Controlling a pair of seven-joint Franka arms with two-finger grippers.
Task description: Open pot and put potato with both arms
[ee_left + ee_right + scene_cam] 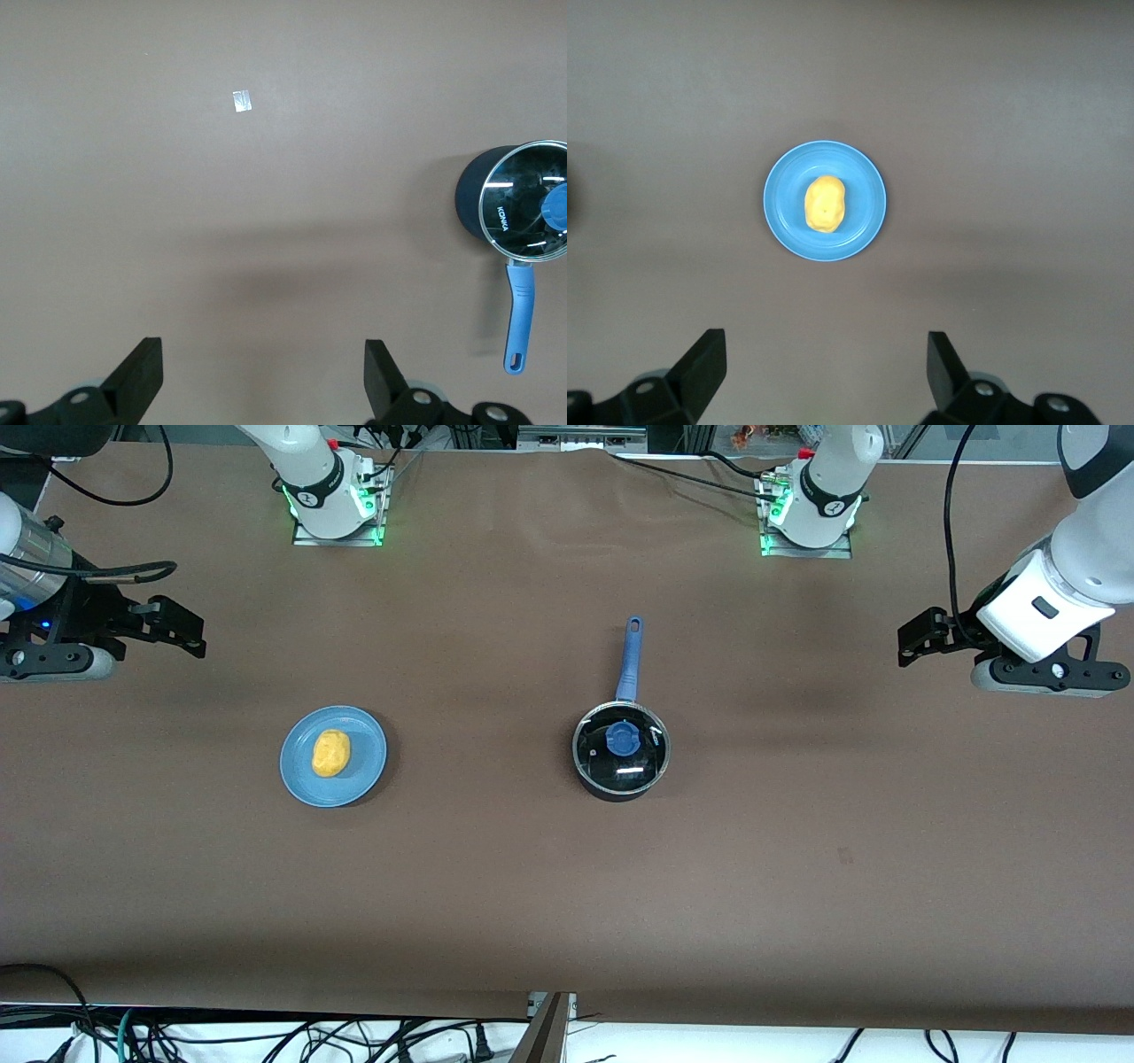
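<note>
Pot (620, 757) sits about mid-counter, somewhat toward the left arm's end, glass lid (621, 748) seated square on the rim, blue knob (622, 737) centred on it. Its long blue handle (629, 660) points toward the robots' bases, which leaves the knob open to a reach from above.

Potato (331, 753) lies on a flat blue plate (301, 775), toward the right arm's end of the counter (567, 886) and well apart from the pot. It rests roughly mid-plate with plate showing all round it (room for fingers either side, I judge).

Left hand (912, 642) hangs out over its own end of the counter, fingers (142, 376) spread wide, nothing between them. Its wrist view catches the pot off to one side, not under the hand.

Right hand (182, 629) hangs over the opposite end, fingers (704, 367) likewise spread and empty. Its wrist view has plate and potato close to centred.

Layout suggests the split: each arm is parked on the side of the thing it is closer to, so likely left for the lid, right for the potato. Nothing is touched yet; the lid must come off first.
</note>
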